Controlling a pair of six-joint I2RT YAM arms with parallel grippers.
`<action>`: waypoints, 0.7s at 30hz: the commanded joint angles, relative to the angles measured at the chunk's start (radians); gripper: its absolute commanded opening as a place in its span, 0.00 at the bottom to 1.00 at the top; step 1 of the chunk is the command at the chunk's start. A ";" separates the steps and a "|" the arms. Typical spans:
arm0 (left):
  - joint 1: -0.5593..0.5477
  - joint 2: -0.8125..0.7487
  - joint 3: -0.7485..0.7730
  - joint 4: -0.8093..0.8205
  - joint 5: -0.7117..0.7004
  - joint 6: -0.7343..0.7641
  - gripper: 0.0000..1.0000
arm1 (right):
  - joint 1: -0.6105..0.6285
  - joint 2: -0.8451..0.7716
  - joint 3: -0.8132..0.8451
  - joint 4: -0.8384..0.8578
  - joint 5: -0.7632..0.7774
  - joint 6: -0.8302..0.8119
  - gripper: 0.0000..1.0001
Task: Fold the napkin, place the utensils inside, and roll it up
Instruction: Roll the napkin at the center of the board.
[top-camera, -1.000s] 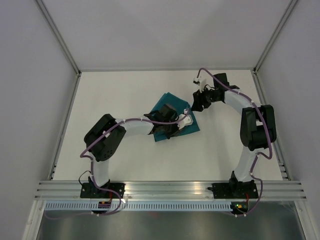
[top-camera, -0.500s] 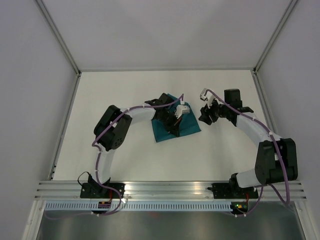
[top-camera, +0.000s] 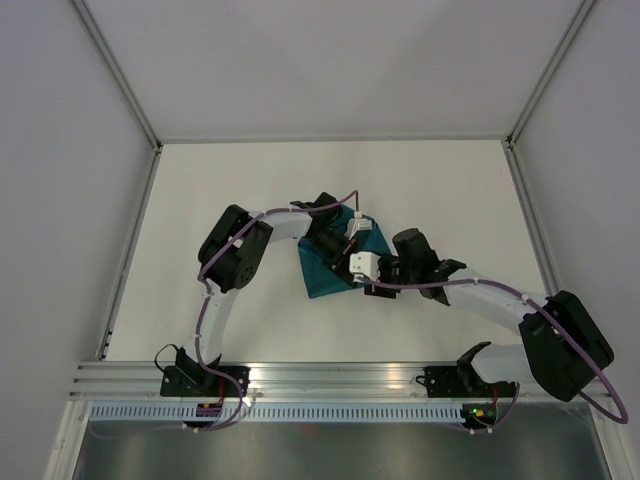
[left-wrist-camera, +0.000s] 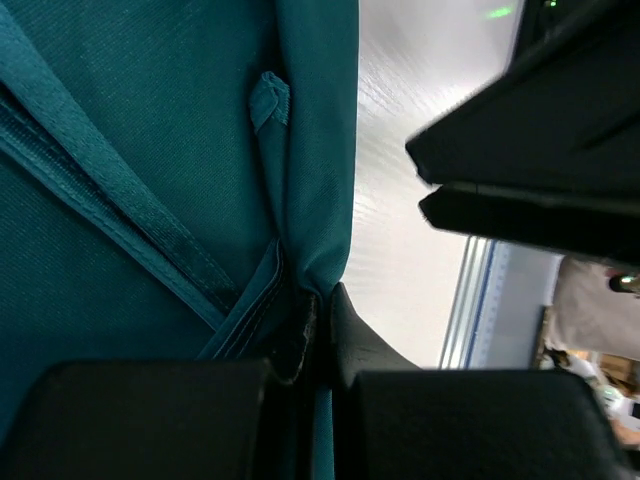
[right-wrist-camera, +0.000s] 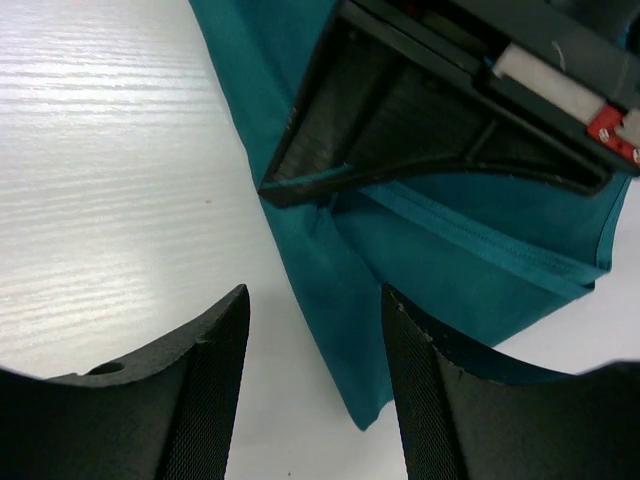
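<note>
Over the counter (top-camera: 220, 180), my left hand (left-wrist-camera: 318, 318) clamps the napkin (left-wrist-camera: 150, 150) edge; my right hand (right-wrist-camera: 315, 300), spread apart, crowds close and risks a collision.

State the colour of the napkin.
The napkin is plain teal blue-green, with stitched hems in the same colour. It shows best in the left wrist view.
</note>
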 joint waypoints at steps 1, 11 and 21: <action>0.003 0.086 0.006 -0.107 -0.057 0.002 0.02 | 0.069 -0.014 -0.023 0.087 0.074 -0.053 0.61; 0.003 0.109 0.023 -0.124 -0.022 0.008 0.02 | 0.201 0.073 -0.039 0.123 0.172 -0.055 0.60; 0.003 0.128 0.034 -0.150 0.001 0.030 0.02 | 0.230 0.134 -0.033 0.169 0.206 -0.056 0.57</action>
